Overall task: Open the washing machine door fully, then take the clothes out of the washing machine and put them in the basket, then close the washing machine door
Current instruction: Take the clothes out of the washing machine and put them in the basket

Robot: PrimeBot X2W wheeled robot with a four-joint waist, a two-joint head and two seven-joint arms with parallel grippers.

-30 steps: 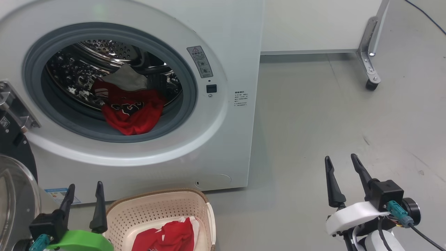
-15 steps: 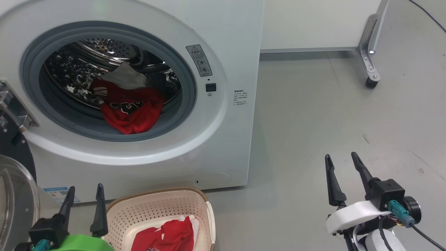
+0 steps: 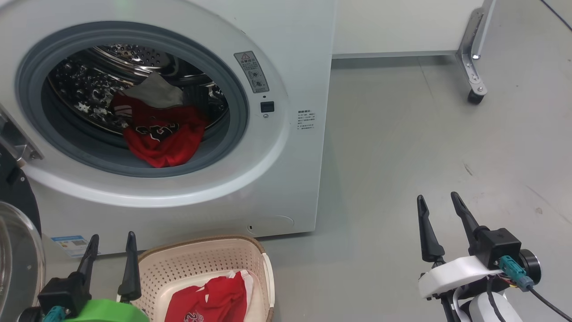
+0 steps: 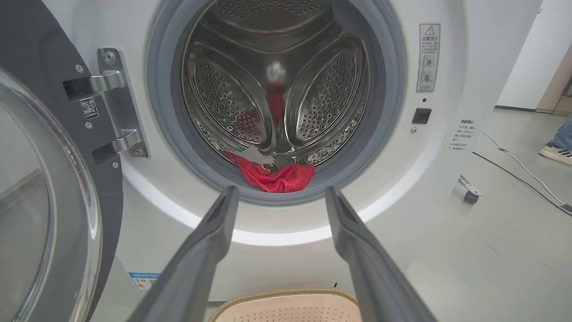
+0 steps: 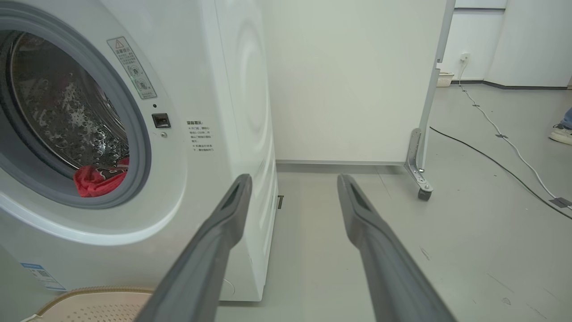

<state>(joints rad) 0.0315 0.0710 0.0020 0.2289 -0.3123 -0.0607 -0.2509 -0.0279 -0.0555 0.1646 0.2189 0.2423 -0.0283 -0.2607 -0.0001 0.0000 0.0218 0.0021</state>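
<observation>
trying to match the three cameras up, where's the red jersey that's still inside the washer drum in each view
Head view: the bright red basketball jersey sits upper left, low inside the shiny steel drum.
Left wrist view: centre of the picture, at the drum's bottom lip.
Right wrist view: left side, low in the opening.
Shared landmark: the small black square latch socket, just right of the opening.

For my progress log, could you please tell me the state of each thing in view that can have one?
washing machine door: open, swung wide to the left.
washing machine: drum not yet emptied.
drum jersey: crumpled at the drum's front.
basket: upright, partly filled.
basket jersey: lying inside the basket.
left pincer: open, empty.
right pincer: open, empty.
</observation>
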